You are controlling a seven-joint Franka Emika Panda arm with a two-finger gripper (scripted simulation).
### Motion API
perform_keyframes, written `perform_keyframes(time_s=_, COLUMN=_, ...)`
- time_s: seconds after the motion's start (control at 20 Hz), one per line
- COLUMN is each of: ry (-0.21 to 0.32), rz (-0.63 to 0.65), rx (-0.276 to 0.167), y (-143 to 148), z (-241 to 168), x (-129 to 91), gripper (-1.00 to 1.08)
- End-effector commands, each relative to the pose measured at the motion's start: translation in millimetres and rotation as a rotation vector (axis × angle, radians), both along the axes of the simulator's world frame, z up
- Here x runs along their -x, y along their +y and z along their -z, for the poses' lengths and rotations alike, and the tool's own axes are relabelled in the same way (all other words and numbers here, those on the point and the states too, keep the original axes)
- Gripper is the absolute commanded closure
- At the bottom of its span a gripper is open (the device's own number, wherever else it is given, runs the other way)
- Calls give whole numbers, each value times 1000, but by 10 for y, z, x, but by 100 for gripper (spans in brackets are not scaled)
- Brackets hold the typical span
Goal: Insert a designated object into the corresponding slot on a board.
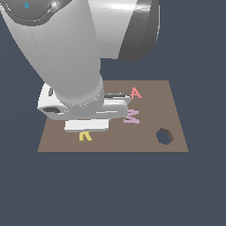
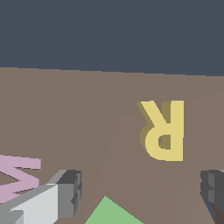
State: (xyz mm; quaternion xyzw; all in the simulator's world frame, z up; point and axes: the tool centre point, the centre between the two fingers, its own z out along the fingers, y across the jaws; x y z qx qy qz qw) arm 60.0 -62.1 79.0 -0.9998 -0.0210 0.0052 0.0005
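Gripper [image 2: 140,192] fingers stand apart over one brown flat board [image 1: 145,145] carrying one yellow R [image 2: 164,130], one lilac M [image 1: 132,116], one pink A [image 1: 136,93].

The yellow R [image 2: 164,130] lies flat on the brown board [image 2: 65,113], nothing touching it. The gripper [image 2: 140,192] stands open, one dark finger pad [image 2: 70,190] near the lilac M [image 2: 17,175], which also lies on the board. A green shape [image 2: 107,212] shows between the fingers.
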Motion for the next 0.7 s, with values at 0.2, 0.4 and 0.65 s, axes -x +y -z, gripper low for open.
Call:
perform_keyframes(time_s=0.2, ry=-8, rz=-1, rx=1, y=-180, z=203, x=-195, gripper=-92)
perform_keyframes(time_s=0.4, ry=-9, rz=-1, rx=1, y=-234, z=265, x=-257, gripper=-92)
perform_keyframes(time_s=0.65, ry=-10, rz=-1, rx=1, y=-257, z=290, x=-283, gripper=-92)
